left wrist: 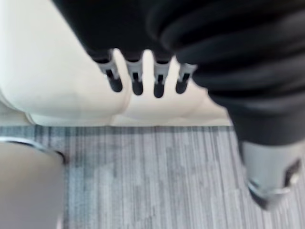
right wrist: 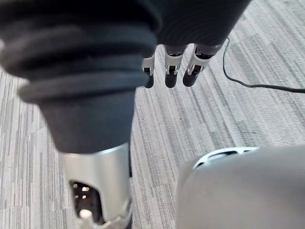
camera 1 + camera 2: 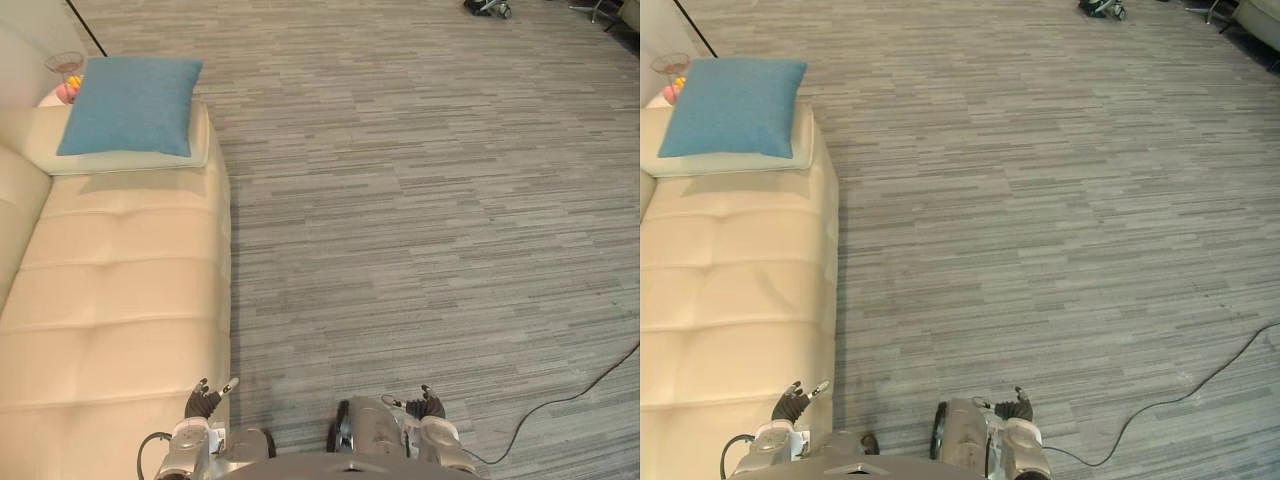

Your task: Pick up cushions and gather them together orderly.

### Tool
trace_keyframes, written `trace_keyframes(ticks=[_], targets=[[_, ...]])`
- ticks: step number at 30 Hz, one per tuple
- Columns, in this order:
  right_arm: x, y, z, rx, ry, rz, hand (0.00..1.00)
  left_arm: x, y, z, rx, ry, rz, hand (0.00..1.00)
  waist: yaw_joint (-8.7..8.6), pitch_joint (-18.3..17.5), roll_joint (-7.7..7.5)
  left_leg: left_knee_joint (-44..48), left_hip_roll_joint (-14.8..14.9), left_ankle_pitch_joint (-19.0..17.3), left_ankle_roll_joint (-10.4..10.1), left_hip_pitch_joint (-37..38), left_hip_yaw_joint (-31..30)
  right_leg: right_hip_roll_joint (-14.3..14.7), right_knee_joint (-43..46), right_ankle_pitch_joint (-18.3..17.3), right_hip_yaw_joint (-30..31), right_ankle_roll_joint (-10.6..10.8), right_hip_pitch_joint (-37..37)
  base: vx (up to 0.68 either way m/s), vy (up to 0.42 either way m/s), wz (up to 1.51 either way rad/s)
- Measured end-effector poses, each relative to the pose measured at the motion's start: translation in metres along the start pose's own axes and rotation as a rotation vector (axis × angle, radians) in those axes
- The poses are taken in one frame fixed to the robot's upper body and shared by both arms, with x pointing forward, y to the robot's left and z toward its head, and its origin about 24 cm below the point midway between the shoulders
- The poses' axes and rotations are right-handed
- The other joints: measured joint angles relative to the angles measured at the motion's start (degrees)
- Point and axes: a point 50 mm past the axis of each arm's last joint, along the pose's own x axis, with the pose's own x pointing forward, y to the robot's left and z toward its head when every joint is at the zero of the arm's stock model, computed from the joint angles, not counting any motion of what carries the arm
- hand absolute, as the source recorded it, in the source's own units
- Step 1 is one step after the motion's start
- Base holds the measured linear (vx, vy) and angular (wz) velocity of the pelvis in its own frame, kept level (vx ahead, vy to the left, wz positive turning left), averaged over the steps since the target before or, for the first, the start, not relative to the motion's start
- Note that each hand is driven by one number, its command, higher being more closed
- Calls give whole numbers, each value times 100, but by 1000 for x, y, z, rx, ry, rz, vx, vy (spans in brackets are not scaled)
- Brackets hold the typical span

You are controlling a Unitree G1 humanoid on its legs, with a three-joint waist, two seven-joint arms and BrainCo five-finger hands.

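Note:
A blue cushion (image 3: 132, 104) lies on the armrest at the far end of the cream sofa (image 3: 110, 300). My left hand (image 3: 203, 402) hangs low at the sofa's near corner, fingers relaxed and holding nothing; its fingers (image 1: 137, 83) point at the sofa's edge. My right hand (image 3: 428, 404) hangs over the carpet at the bottom right, fingers (image 2: 170, 76) straight and empty. Both hands are far from the cushion.
Grey striped carpet (image 3: 420, 200) spreads to the right of the sofa. A small side table with a glass and coloured items (image 3: 66, 78) stands behind the cushion. A dark object (image 3: 486, 8) sits on the floor far away.

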Motion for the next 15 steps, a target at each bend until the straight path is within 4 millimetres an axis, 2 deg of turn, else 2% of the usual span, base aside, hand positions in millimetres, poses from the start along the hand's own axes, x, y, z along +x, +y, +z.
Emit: trace_keyframes(ticks=[1,2,3,4,5,6,8,9,10,11,12,15], targets=[[2,0,6,1,-17,5,0,1,-3,4,0,-10,-7,0,-37,34,54,-114,121,7,-11,101,-1,75,-577,256,32,14,-203,572,-166,4],[3,-1,10,0,-30,3,0,1,-4,4,7,-9,-14,0,-63,75,70,-236,192,20,-34,238,-9,144,-1401,723,176,65,-337,607,-216,13],[3,-5,7,-7,-22,-5,0,0,-5,1,13,-1,-17,0,-74,80,-3,-296,166,8,-112,426,-24,150,-2496,1445,414,120,-269,548,-206,21],[1,-7,0,-9,-1,-10,0,0,-3,-1,14,5,-13,0,-85,56,-119,-297,129,-34,-317,582,-86,100,-3070,1931,606,189,-177,589,-251,33],[1,-11,-3,-10,12,-21,0,-1,-4,-5,9,20,-14,0,-109,63,-105,-214,177,-180,-554,773,-294,84,-2871,2916,702,12,-91,574,-267,29],[4,-18,3,-26,-1,-35,0,-2,-15,-7,-4,33,-39,0,-124,79,138,115,364,-118,-615,693,-494,173,-2067,2385,637,-101,-344,547,-275,30],[5,-24,2,-26,4,-53,0,-2,-22,-5,-27,27,-48,0,-148,93,235,1089,450,192,-670,387,-756,120,-1337,1782,444,-204,-352,472,-250,34],[4,-25,0,-20,8,-59,0,-2,-22,-5,-41,28,-45,0,-163,97,272,1537,511,366,-681,246,-808,124,-1258,1613,374,-231,-224,629,-307,55],[2,-28,-5,-24,14,-66,0,-2,-22,-5,-74,32,-35,0,-147,101,349,3381,880,957,-728,-467,-787,209,-1330,1245,151,-335,351,506,-227,40],[1,-28,-5,-25,15,-66,0,-2,-22,-4,-76,29,-36,0,-95,105,352,3954,999,900,-685,-704,-677,283,-1405,1174,128,-369,553,679,-268,20],[1,-23,-6,-26,16,-54,0,-2,-21,2,-78,4,-34,0,31,105,358,4852,1164,672,-656,-1207,-360,386,-1646,983,102,-475,1074,372,-132,-8],[-2,-16,-12,-14,35,-40,0,-1,-20,5,-75,-16,-33,0,83,100,344,4650,1057,409,-529,-1961,89,387,-2301,939,9,-446,1837,431,-68,12]])
